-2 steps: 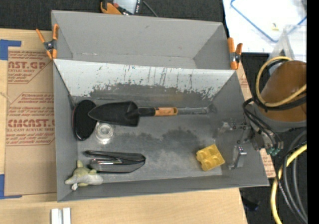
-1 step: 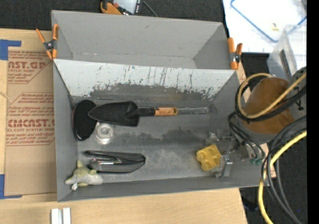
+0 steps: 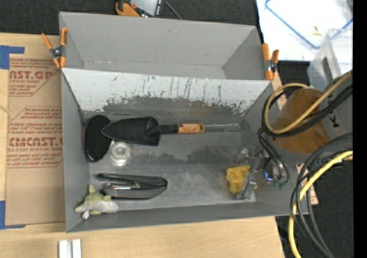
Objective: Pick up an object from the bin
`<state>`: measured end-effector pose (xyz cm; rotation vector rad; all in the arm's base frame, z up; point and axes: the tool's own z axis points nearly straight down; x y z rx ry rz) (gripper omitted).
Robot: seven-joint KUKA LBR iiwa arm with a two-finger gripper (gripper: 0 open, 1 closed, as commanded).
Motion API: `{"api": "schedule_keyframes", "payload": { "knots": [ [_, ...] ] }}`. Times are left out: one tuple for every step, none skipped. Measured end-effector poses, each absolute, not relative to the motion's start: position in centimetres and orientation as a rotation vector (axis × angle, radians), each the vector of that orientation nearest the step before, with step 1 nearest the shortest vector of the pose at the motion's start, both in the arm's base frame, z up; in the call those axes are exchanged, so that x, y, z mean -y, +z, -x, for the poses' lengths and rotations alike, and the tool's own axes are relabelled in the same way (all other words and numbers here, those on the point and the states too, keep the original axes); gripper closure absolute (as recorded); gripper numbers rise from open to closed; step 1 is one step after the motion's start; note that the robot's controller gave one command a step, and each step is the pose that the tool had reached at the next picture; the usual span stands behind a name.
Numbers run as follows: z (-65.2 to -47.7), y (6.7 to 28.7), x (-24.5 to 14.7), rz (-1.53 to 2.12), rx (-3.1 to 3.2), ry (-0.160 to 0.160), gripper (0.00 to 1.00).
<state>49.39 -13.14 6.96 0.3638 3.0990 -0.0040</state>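
Gripper [image 3: 250, 182] beside yellow lump [image 3: 236, 176] at right of bin [image 3: 172, 39]; grip cannot be told. Approach stage is judged; closure round lump is needed next.

Matt grey metal bin [image 3: 160, 39] is showing scuffs and scratches.
The trowel [image 3: 135, 129] is looking matt black, the oval black piece [image 3: 96, 139] is shining smooth and glossy, the small jar [image 3: 120, 153] is glinting clear, and the yellow lump [image 3: 236, 178] is looking rough and spongy.
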Motion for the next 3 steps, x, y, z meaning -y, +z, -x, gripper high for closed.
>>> {"api": "schedule_keyframes", "payload": {
  "knots": [
    [-49.28, 7.02, 12.12, -0.351, -3.118, 0.001, 1.00],
    [-49.29, 7.02, 12.11, -0.350, -3.118, 0.001, 1.00],
    [-49.15, 7.92, 12.07, -0.350, -3.123, 0.002, 1.00]
  ]
}}
